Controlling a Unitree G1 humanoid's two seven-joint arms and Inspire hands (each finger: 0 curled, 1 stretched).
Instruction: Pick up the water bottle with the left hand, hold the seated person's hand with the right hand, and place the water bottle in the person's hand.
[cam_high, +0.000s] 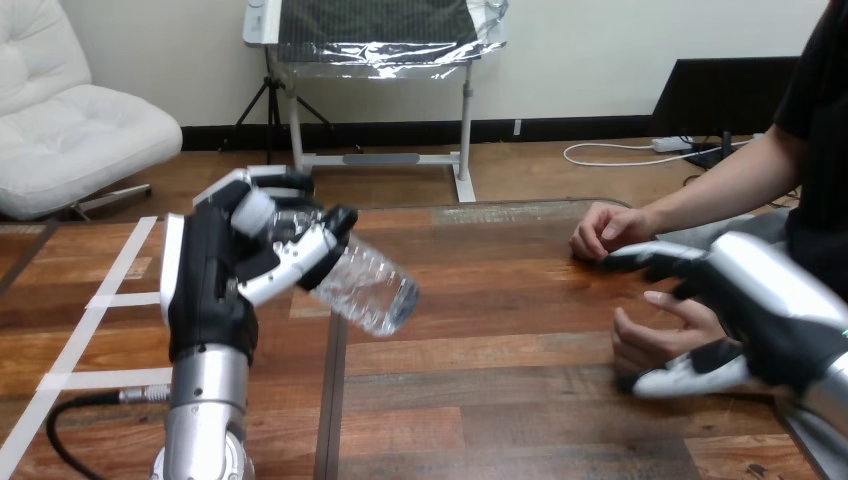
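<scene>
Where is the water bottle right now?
In the head view, the water bottle is left of the middle, tilted, with the fingers of the robot's left hand curled round it, up over the wooden table.

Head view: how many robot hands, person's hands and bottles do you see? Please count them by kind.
Robot hands: 2 (left hand, right hand)
Person's hands: 2 (far hand, near hand beside the right hand)
Bottles: 1 (water bottle, tilted, in the left hand)
Total: 5
</scene>
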